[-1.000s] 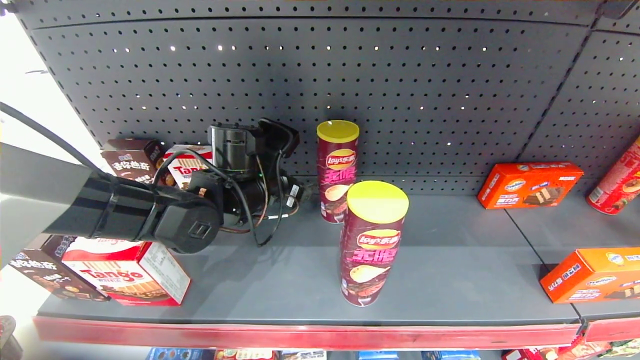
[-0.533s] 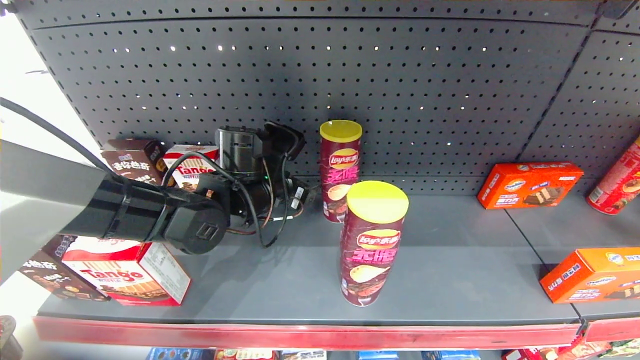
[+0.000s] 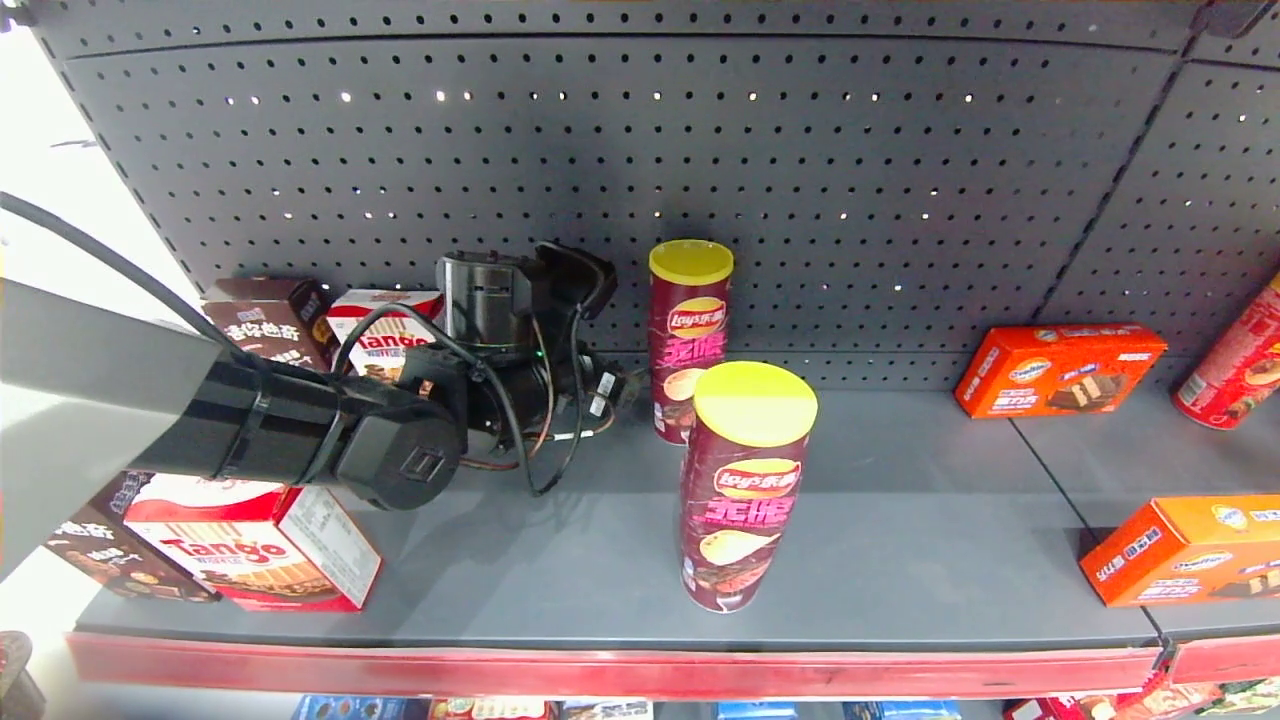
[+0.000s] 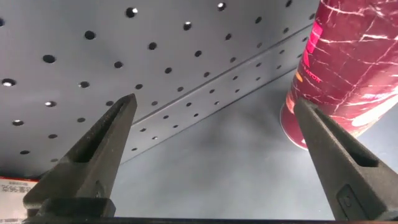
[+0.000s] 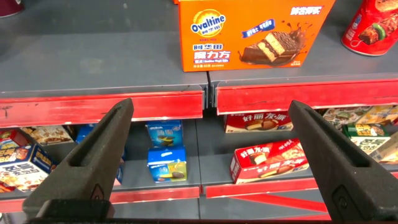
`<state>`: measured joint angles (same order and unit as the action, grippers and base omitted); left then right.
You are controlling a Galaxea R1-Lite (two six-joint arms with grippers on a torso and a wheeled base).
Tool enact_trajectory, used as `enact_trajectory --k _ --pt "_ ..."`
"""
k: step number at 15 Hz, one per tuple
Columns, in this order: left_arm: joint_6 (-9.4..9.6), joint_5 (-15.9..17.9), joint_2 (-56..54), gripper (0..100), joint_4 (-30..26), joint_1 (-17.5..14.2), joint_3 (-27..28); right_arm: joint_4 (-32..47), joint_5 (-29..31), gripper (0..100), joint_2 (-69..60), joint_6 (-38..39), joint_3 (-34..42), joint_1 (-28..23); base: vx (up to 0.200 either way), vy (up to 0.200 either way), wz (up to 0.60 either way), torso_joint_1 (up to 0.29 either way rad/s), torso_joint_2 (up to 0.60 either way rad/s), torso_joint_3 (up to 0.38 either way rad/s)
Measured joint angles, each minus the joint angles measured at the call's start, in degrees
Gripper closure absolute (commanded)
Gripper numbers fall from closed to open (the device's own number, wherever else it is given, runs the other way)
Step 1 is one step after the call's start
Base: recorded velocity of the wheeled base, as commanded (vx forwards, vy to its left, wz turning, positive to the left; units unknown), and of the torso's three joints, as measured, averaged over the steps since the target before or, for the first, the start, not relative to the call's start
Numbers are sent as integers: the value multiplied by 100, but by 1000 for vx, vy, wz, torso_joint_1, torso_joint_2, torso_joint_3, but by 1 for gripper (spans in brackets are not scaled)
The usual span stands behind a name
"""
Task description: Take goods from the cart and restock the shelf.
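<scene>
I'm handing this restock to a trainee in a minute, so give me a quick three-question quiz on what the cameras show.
1. True or false: the left claw is shut on the rear chip can.
2. What colour are the lids of the rear chip can and the front chip can? A) red B) yellow C) blue
3. Fill in: the right claw is open and faces an ______ box at the edge of a shelf.

Key: 1. False. It is open, and the can is beside one finger. 2. B. 3. orange.
</scene>
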<state>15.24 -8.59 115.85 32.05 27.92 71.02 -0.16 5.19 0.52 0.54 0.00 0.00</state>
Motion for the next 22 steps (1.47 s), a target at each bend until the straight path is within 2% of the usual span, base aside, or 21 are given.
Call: enact_trajectory --k 7,11,15,18,20,22 --pt "-60 -7 -344 0 -17 -44 -171 0 0 0 0 0 0 0 0 0 0 0 0 0" --pt "-152 -10 -1442 0 7 -24 -931 0 0 0 0 0 0 0 0 0 0 0 0 0" --pt "-252 -216 -3285 0 13 240 -1948 0 -2 0 0 0 0 0 0 0 0 0 0 0" --pt "-290 -276 -5113 0 -96 328 -3001 0 0 0 0 0 0 0 0 0 0 0 0 0" --pt "-306 -295 -6507 0 -501 347 -3662 0 0 0 0 0 0 0 0 0 0 0 0 0" --pt "-363 -284 -7958 0 -1365 226 -4127 0 0 0 0 0 0 0 0 0 0 0 0 0"
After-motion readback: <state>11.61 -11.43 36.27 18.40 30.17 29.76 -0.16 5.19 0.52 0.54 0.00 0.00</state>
